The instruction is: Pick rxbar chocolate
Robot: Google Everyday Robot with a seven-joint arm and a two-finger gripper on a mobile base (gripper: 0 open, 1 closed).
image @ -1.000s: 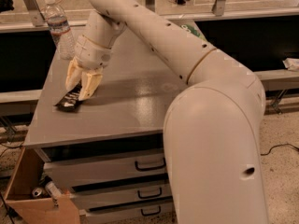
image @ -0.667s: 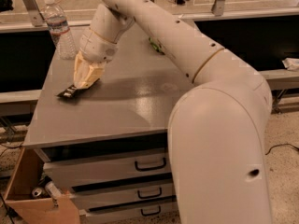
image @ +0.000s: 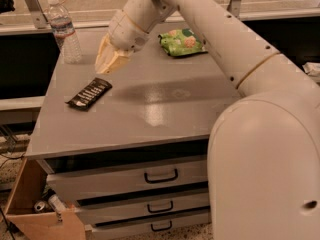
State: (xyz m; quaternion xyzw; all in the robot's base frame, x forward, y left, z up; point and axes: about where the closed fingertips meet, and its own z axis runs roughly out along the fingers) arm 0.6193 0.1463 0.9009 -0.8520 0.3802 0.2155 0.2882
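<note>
The rxbar chocolate is a flat dark bar with pale lettering. It lies at an angle on the grey table, near the left edge. My gripper hangs above the table, up and to the right of the bar, apart from it and holding nothing that I can see. The white arm reaches in from the lower right, across the table's back.
A water bottle stands at the back left corner. A green snack bag lies at the back middle. Drawers sit under the table. An open cardboard box stands on the floor at the lower left.
My gripper was down at the bar and has since lifted up and away to the right. The bar stays on the table. The view has not shifted.
</note>
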